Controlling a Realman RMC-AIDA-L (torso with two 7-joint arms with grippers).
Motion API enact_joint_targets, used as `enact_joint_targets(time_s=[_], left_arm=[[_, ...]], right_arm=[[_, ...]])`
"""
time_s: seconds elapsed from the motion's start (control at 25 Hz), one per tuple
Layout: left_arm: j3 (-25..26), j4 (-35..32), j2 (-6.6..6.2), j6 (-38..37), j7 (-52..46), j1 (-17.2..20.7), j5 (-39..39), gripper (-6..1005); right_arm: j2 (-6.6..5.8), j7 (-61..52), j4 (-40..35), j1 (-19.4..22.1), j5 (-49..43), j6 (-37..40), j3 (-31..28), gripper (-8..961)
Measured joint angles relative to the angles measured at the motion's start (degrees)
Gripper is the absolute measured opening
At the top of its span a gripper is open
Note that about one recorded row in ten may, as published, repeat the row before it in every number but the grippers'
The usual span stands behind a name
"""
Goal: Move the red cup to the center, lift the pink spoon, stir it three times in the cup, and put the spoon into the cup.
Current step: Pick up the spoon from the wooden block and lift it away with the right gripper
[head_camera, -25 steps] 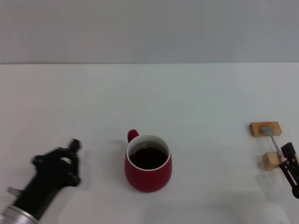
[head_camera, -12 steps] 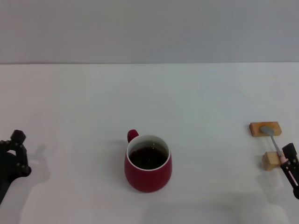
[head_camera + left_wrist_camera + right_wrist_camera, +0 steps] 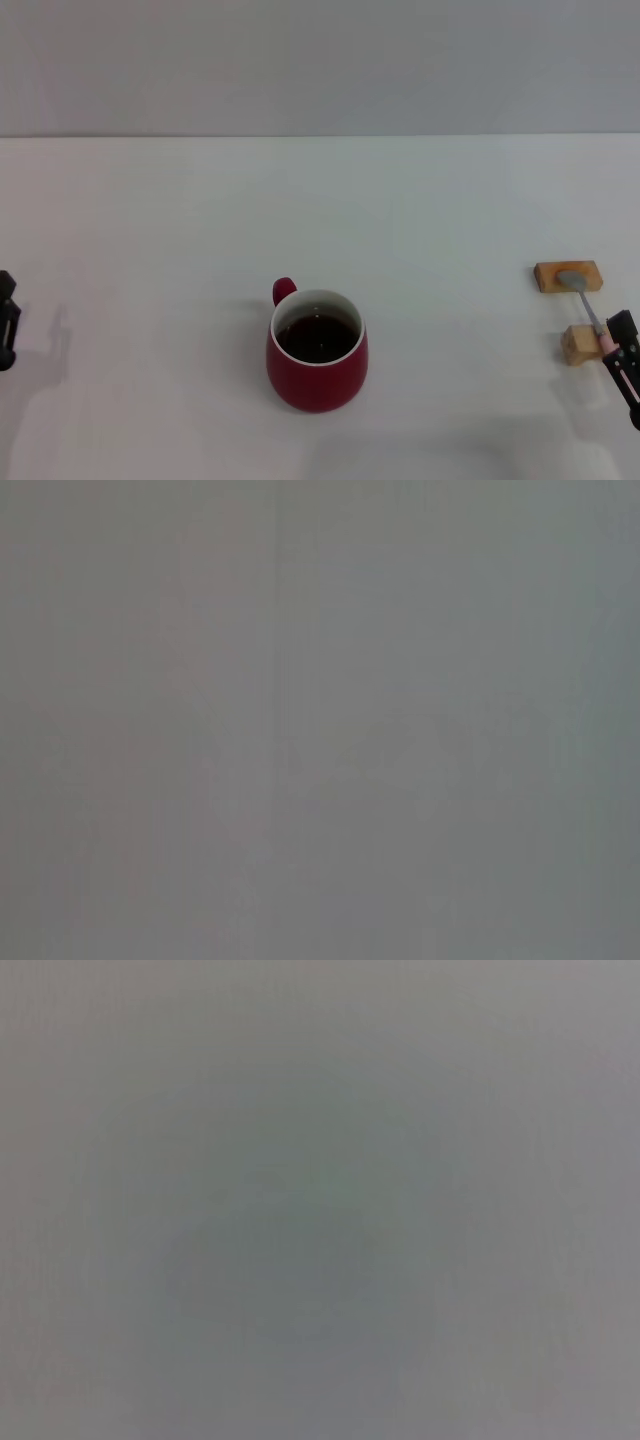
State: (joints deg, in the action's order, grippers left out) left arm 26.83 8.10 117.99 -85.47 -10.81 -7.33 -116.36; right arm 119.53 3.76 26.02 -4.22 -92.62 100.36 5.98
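The red cup (image 3: pixel 317 350) stands upright in the middle of the table, dark liquid inside, its handle pointing to the far left. The pink spoon (image 3: pixel 592 310) lies at the right across two wooden blocks, its grey bowl on the far block and its pink handle end over the near one. My right gripper (image 3: pixel 622 358) sits at the pink handle end, close to the head view's right edge; whether it grips the handle does not show. Only the tip of my left gripper (image 3: pixel 6 322) shows at the far left edge, well away from the cup. Both wrist views are plain grey.
The far wooden block (image 3: pixel 568 276) and the near wooden block (image 3: pixel 577 344) hold the spoon above the white table (image 3: pixel 420 220). A grey wall runs behind the table's far edge.
The left arm has drawn back from beside the cup to the left edge of the head view. The right gripper has shifted slightly nearer. Cup and spoon have stayed put.
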Motion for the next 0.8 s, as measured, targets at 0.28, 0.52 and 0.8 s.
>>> enact_joint_targets(time_s=[0.28,0.52,0.8], left_arm=[[0.72,-0.06,0.08,0.05,0.18,0.82,-0.16,566],[0.50,-0.57,0.08,0.17,0.21,0.98,-0.42,715],[0.50,-1.27,0.11,0.10,0.57,1.02,-0.50,851]], right_arm=[[0.06,-0.06,0.03,4.36,1.41,0.59,-0.64,822],[-0.06,-0.64,0.06,6.65,5.10,0.40,-0.09,823],[-0.08,-1.39,-0.21,7.41,5.74,-1.96,-0.63,822]])
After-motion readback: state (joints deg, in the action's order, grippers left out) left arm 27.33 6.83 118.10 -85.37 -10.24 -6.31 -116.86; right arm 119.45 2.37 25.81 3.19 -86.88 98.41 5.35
